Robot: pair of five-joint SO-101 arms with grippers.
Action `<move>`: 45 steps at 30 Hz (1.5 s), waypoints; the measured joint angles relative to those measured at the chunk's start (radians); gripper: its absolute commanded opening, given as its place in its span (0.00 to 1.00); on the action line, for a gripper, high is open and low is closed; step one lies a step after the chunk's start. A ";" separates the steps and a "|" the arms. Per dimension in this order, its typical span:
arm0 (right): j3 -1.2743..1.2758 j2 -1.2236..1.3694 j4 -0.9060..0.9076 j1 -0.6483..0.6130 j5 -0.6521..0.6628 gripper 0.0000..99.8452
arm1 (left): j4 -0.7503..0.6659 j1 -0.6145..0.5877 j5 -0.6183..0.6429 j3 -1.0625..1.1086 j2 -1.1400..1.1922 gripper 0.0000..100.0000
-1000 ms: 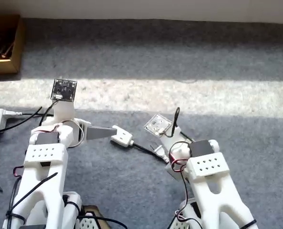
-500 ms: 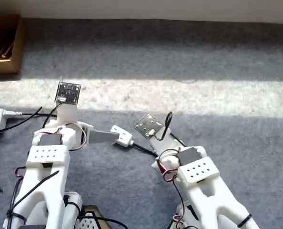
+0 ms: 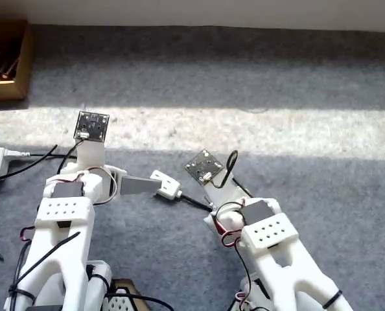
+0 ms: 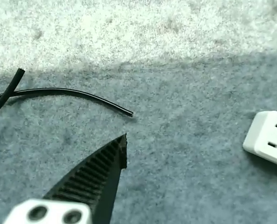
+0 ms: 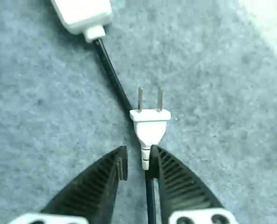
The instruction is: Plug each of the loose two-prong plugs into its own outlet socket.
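Plug (image 5: 149,123) flat on grey surface (image 5: 222,93), cord end inside mostly shut right hand (image 5: 137,161), ungripped; left hand (image 3: 142,185) beside socket (image 4: 267,138), grip state unclear.

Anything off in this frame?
One oddity: a black cable in the left wrist view ends in a bare tip, no plug on it. Otherwise the white plug lies flat, unplugged, prongs pointing away from the right gripper.

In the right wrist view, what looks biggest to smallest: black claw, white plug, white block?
1. The end effector, though it is nearest the camera.
2-3. The white block (cut off) and the plug: about alike.
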 measured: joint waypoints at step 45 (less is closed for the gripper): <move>0.008 0.175 -0.110 0.003 0.021 0.01 | 0.000 0.000 0.000 0.000 0.000 0.61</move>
